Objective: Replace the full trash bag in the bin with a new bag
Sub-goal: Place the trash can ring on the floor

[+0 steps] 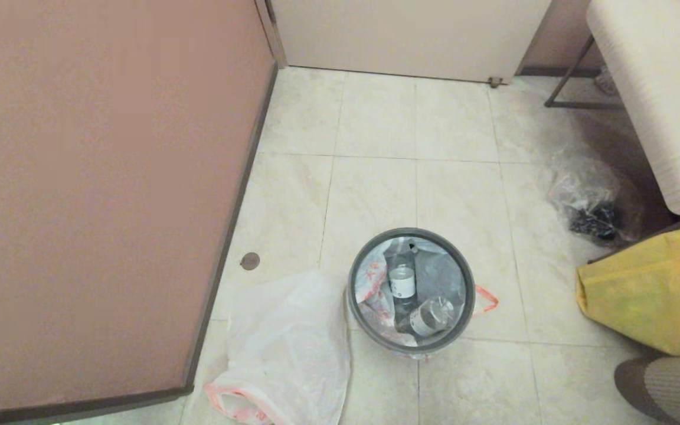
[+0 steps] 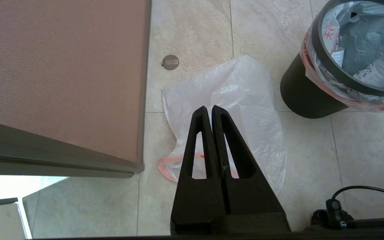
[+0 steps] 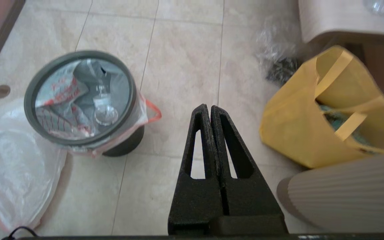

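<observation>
Lining the bin [image 1: 411, 345], the full bag [image 1: 375, 283] was seen; the new bag [image 1: 287, 342] lay left. Both grippers [image 2: 209, 108] [image 3: 208, 107] were held aloft, fingers closed, empty.

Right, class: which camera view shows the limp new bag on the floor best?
The left wrist view: the new bag lies whole below the shut left gripper, pink rim showing. The head view cuts its near end at the edge. The right wrist view catches only part, beside the bin.

A black bin [image 1: 411, 292] with grey hoop [image 1: 461, 265], white bags edged pink-red, a yellow bag [image 1: 647, 295], cream marbled floor tiles [image 1: 375, 118], a brown panel [image 1: 98, 177].
</observation>
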